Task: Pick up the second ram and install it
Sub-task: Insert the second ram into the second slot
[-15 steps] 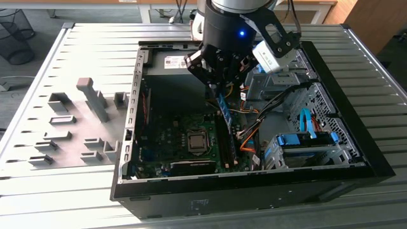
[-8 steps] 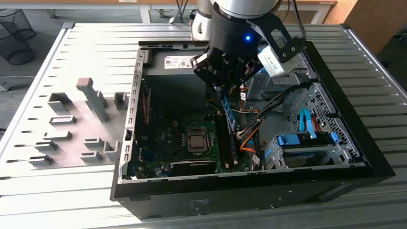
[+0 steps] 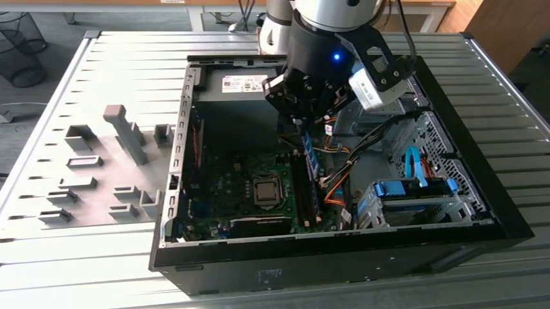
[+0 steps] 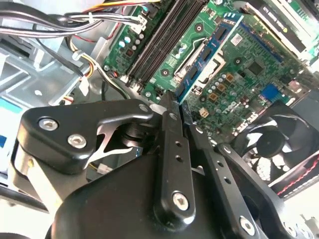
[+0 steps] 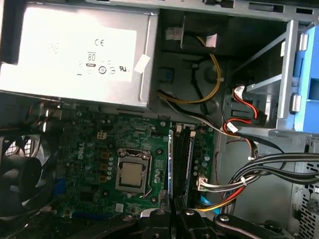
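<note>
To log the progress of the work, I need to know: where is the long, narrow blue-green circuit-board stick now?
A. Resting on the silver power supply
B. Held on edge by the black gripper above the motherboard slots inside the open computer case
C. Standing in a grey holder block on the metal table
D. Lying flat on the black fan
B: in the exterior view the blue-green stick hangs from the gripper over the slots inside the case.

Arm upright, gripper [image 3: 307,122] pointing down (fingers [image 4: 172,149] pinched together)

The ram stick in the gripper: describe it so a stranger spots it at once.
Find the open computer case on the metal table. Over its green board hangs the black gripper. The ram stick is the thin blue strip standing on edge below it, beside the orange cables.
</note>
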Robot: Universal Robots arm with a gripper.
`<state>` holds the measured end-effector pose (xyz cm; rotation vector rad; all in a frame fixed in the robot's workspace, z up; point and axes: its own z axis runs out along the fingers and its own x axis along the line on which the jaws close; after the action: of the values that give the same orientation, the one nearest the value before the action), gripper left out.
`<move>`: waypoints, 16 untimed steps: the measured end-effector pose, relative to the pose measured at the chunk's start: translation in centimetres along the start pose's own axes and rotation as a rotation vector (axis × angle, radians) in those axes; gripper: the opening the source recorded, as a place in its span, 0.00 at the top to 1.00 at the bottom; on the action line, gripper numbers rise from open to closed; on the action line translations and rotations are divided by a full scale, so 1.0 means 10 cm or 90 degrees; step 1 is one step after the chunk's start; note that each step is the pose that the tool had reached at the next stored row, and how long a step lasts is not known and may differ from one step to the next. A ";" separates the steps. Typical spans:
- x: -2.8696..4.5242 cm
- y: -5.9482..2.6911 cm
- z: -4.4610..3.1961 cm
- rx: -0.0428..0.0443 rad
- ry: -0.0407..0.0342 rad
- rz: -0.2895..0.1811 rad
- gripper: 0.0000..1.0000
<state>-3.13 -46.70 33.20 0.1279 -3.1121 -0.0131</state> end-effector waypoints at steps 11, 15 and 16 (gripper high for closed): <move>-0.005 -0.001 0.006 -0.0001 -0.0001 0.005 0.86; -0.008 -0.001 0.025 0.0001 0.0000 -0.005 0.86; -0.008 -0.001 0.033 0.0004 0.0001 -0.016 0.86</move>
<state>-3.05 -46.70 32.87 0.1676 -3.1101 -0.0127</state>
